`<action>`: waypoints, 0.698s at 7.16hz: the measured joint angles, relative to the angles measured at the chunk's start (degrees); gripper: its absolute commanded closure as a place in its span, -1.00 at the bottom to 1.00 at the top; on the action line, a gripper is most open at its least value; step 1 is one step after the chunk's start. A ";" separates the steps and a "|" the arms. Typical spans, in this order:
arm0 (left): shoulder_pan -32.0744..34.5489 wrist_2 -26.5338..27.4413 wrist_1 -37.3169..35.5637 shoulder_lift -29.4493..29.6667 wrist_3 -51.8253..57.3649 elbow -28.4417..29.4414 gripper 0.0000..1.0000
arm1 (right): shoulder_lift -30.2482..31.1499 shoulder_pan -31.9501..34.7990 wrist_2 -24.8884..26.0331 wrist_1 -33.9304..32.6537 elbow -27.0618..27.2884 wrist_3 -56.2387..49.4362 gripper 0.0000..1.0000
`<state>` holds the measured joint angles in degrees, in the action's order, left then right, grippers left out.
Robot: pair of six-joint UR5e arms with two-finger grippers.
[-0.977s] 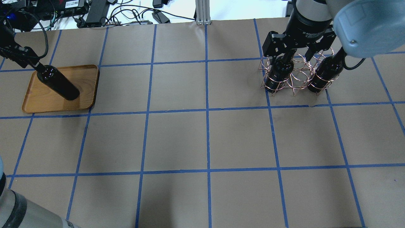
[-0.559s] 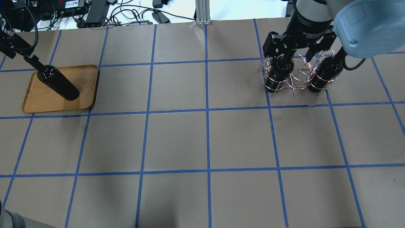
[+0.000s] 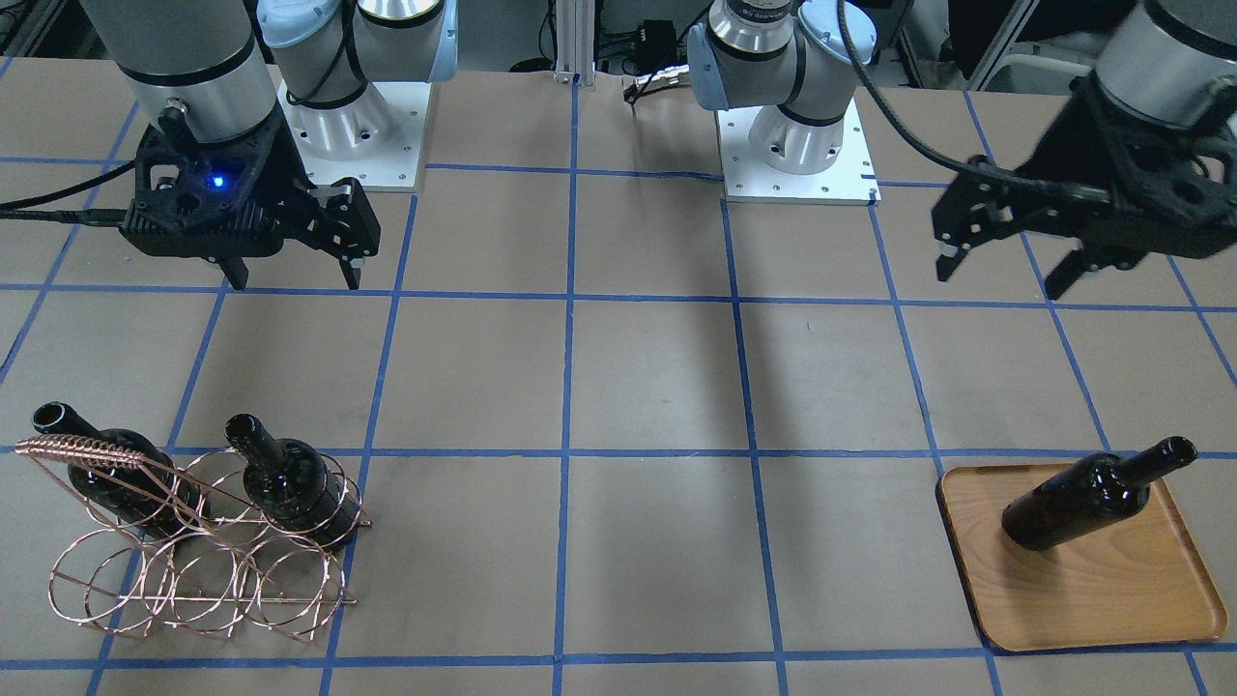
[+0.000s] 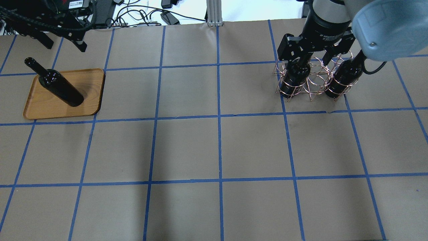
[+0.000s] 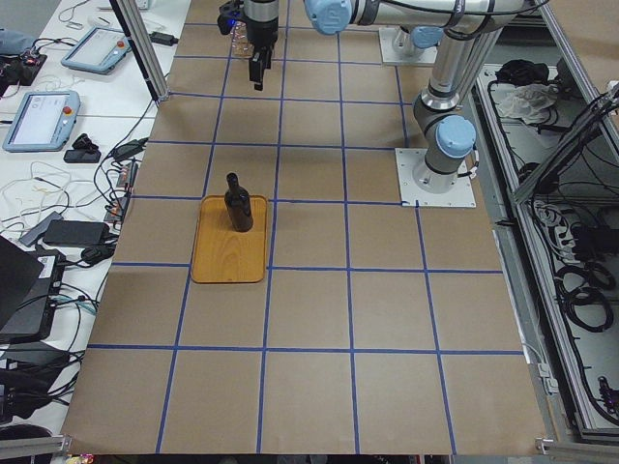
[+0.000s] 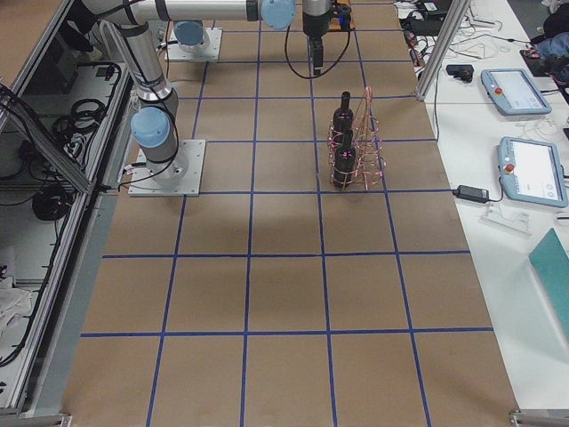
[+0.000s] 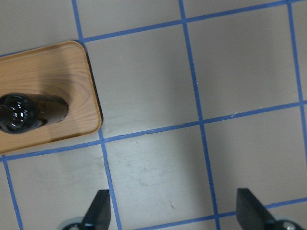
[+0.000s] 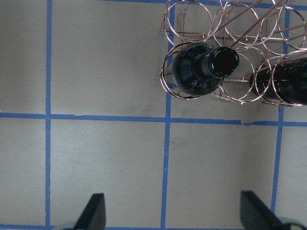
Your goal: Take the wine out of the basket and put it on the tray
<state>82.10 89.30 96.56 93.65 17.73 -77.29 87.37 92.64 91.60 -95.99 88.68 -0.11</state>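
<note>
Starting at the operators' edge of the table, the basket [image 3: 85, 449] stands with two alike bottles in its upper hoops, one at each end with an empty hoop between them. Both necks slant up and out of the wire, which leaves them free to be taken from above. The lower row of hoops holds nothing.

Level with it at the other end, well apart, the tray [image 3: 1092, 599] lies flat and carries the wine [image 3: 1082, 498]. The side view shows this bottle upright, its base inside the low rim and toward the tray's inner half. Nothing touches it, so this bottle looks delivered and steady on its own base.

Farther back and raised, the right gripper [image 3: 293, 280] hangs on the robot's side of the basket with its fingers spread wide and nothing between them. Its wrist camera looks down on the mouth of the nearer basket bottle, but it is not lined up to come down on that neck.

Across the table the left gripper [image 3: 1005, 275] is likewise spread and empty, high and clear of the wine's neck. That clearance probably guards against knocking the tall, narrow bottle over.

Behind both grippers sit the two arm bases [image 3: 797, 135] on their plates.
</note>
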 measured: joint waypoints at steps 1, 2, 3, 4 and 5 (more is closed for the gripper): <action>2.84 0.44 3.98 -1.58 -3.78 -0.12 -0.86 | -0.01 0.00 0.02 0.01 0.00 -0.04 -1.00; 4.32 0.51 6.76 -2.67 -7.27 -0.18 -0.85 | -0.01 0.00 0.02 0.01 0.00 -0.06 -1.00; 4.94 0.54 7.57 -3.02 -9.13 -0.24 -0.85 | -0.01 0.00 0.05 0.01 0.00 -0.06 -1.00; 5.18 0.64 6.79 -3.17 -10.02 -0.51 -0.85 | -0.01 0.00 0.06 0.01 0.00 -0.09 -1.00; 5.29 0.96 5.49 -3.35 -10.47 -0.97 -0.84 | -0.01 -0.02 0.07 0.01 0.00 -0.15 -1.00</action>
<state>87.39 90.26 102.06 90.30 7.27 -78.26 87.36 92.62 91.67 -95.98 88.68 -0.26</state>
